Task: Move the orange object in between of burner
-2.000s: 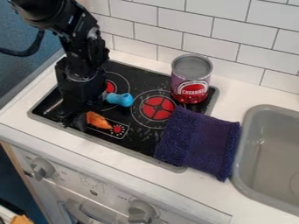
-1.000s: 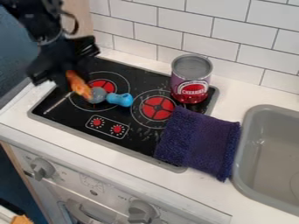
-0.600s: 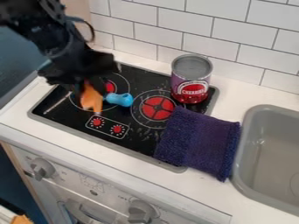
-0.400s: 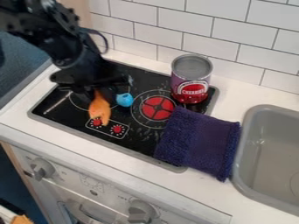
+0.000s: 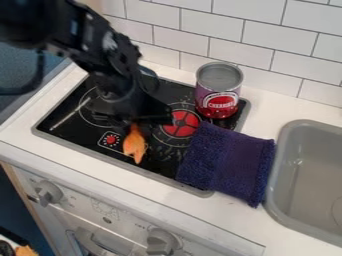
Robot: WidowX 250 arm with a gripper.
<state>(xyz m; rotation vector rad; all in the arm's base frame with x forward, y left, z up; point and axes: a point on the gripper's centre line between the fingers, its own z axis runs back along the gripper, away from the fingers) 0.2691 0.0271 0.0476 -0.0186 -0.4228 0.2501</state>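
The white surface (image 5: pixel 272 102) carries a black, grey-rimmed rectangular cooktop (image 5: pixel 80 135), with a grey, rounded-corner sink (image 5: pixel 283 145) to the right. A dark purple textured cloth (image 5: pixel 227 162) lies partly over the cooktop's right side. The black two-finger claw (image 5: pixel 135 123) is closed on the orange, tapered object (image 5: pixel 134 144), pointing down over the front of the cooktop, left of the red-centred right burner (image 5: pixel 182 124)
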